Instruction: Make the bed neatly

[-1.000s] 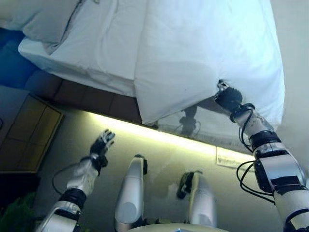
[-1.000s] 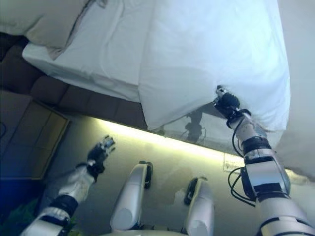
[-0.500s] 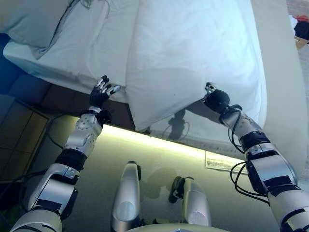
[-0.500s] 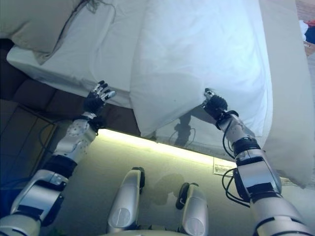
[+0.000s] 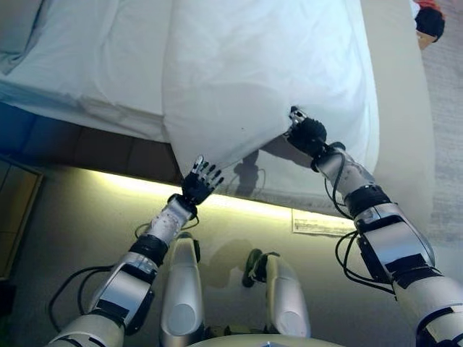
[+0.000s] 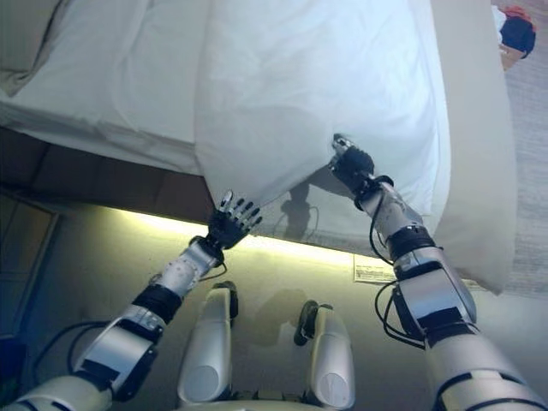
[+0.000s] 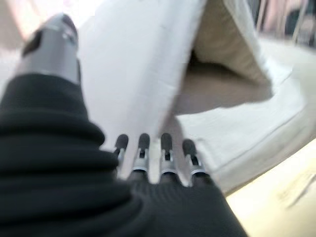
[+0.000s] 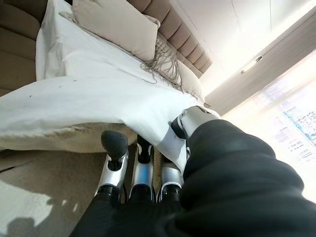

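Observation:
A white duvet [image 5: 260, 65] lies over the bed's white sheet [image 5: 94, 65] and hangs over the near side. My right hand [image 5: 307, 134] is shut on the duvet's lower edge and holds it up. In the right wrist view its fingers [image 8: 114, 148] curl under the duvet [image 8: 74, 103] with the thumb on top. My left hand [image 5: 200, 181] is open, fingers spread, just below the duvet's hanging corner. In the left wrist view its straight fingers [image 7: 165, 148] point at that corner [image 7: 143, 64], not holding it.
A beige pillow [image 8: 113, 24] and a fringed throw lie by the padded headboard [image 8: 173, 29]. A beige cover [image 5: 401, 108] hangs over the bed's right part. The dark bed base [image 5: 94, 144] has a lit strip [image 5: 130, 184] below. A dark and red object [image 5: 430, 22] sits far right.
My left hand has moved from the bed's side edge down and to the right, to just under the duvet's corner. The view has shifted. My right hand keeps its hold.

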`<state>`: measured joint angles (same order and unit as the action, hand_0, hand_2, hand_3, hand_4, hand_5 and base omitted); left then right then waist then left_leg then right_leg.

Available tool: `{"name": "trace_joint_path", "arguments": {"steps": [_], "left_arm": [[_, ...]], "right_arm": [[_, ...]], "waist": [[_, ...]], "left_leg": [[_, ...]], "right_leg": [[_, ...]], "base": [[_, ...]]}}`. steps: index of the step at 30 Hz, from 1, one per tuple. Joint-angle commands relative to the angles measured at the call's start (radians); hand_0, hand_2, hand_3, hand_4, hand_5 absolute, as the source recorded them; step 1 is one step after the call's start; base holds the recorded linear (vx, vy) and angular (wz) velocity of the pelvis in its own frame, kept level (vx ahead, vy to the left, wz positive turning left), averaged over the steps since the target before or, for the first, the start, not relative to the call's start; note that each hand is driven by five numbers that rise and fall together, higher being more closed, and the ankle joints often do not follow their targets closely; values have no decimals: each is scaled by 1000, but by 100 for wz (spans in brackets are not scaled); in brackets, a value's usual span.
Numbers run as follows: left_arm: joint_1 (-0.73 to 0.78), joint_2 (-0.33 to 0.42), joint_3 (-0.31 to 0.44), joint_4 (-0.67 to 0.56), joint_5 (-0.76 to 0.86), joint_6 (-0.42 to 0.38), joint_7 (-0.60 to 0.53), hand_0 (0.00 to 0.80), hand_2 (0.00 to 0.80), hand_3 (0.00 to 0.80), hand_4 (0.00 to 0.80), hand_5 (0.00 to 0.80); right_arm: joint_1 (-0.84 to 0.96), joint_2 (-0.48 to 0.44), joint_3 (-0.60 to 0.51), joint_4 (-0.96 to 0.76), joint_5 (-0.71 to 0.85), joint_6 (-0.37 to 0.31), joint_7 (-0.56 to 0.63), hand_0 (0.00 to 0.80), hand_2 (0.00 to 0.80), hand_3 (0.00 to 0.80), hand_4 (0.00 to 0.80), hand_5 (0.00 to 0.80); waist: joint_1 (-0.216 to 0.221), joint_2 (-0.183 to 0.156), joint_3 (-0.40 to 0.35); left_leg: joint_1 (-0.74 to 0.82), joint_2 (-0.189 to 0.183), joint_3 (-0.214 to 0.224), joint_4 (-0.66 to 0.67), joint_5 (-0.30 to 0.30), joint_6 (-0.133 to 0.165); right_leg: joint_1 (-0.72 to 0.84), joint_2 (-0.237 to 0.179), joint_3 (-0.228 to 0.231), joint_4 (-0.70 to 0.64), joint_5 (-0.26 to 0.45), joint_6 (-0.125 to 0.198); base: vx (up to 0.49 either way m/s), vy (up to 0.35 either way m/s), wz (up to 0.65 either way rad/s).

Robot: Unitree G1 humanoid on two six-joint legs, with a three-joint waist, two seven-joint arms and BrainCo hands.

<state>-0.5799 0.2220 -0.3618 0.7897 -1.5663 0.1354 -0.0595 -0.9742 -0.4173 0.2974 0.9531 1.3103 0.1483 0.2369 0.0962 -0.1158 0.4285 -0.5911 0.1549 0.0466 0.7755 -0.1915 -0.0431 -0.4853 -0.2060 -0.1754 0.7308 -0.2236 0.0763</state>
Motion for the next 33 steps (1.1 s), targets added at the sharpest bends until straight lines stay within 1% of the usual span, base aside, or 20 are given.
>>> {"name": "trace_joint_path", "arguments": {"steps": [1, 5, 8, 11, 15, 18, 21, 28, 33], "left_arm": [[25, -68, -13, 13, -123, 21, -6, 0, 0, 0, 0, 0], [32, -94, -15, 37, -233, 69, 42, 0, 0, 0, 0, 0], [27, -116, -24, 47, -347, 100, 80, 0, 0, 0, 0, 0], [16, -132, -34, 48, -406, 94, 61, 0, 0, 0, 0, 0], [5, -162, -30, 39, -406, 62, 20, 0, 0, 0, 0, 0], [-24, -187, 2, 26, -406, 31, -34, 0, 0, 0, 0, 0], [-63, -190, 36, 14, -406, 0, -61, 0, 0, 0, 0, 0], [-156, -183, 125, -2, -406, -55, -127, 0, 0, 0, 0, 0], [-225, -156, 205, -17, -406, -88, -188, 0, 0, 0, 0, 0]], "right_arm": [[-128, 1, 19, -108, 103, -82, 51, 800, 800, 800, 800, 800], [-142, 9, 29, -132, 122, -96, 55, 800, 800, 800, 800, 800], [-143, 22, 36, -167, 126, -103, 62, 800, 800, 800, 800, 800], [-141, 30, 40, -187, 131, -100, 69, 800, 800, 800, 800, 800], [-128, 44, 51, -221, 123, -95, 60, 800, 800, 800, 800, 800], [-106, 53, 45, -263, 121, -81, 56, 800, 800, 800, 800, 800], [-82, 61, 45, -294, 120, -74, 56, 800, 800, 800, 800, 800], [-13, 66, 50, -385, 112, -37, 55, 800, 800, 800, 800, 800], [40, 63, 57, -443, 95, -14, 66, 800, 800, 800, 800, 800]], "waist": [[2, 3, -48], [-4, -2, -47], [-13, -5, -47], [-21, -6, -48], [-32, -7, -47], [-48, -10, -48], [-62, -15, -51], [-96, -32, -64], [-115, -46, -77]], "left_leg": [[14, 8, -33, -124, 45, -1], [24, 8, -26, -143, 41, -3], [26, 13, -19, -152, 38, -8], [28, 15, -12, -156, 35, -10], [28, 19, -5, -154, 30, -14], [34, 21, 1, -162, 27, -18], [38, 24, 9, -167, 24, -22], [58, 31, 23, -172, 13, -29], [77, 39, 33, -174, 5, -33]], "right_leg": [[8, -24, -1, -127, 128, 17], [16, -16, -2, -151, 124, 17], [15, -13, 0, -160, 120, 17], [12, -12, 1, -161, 116, 17], [4, -10, 3, -160, 113, 17], [1, -5, 11, -162, 107, 17], [-2, 1, 17, -162, 102, 17], [2, 11, 31, -162, 91, 14], [12, 16, 37, -163, 85, 14]], "base": [[-33, -69, -5], [-13, -41, -7], [-3, -33, -3], [2, -9, -1], [-2, 2, -2], [9, 11, -5], [6, 6, -8], [17, 7, -4], [48, 14, -5]]}}
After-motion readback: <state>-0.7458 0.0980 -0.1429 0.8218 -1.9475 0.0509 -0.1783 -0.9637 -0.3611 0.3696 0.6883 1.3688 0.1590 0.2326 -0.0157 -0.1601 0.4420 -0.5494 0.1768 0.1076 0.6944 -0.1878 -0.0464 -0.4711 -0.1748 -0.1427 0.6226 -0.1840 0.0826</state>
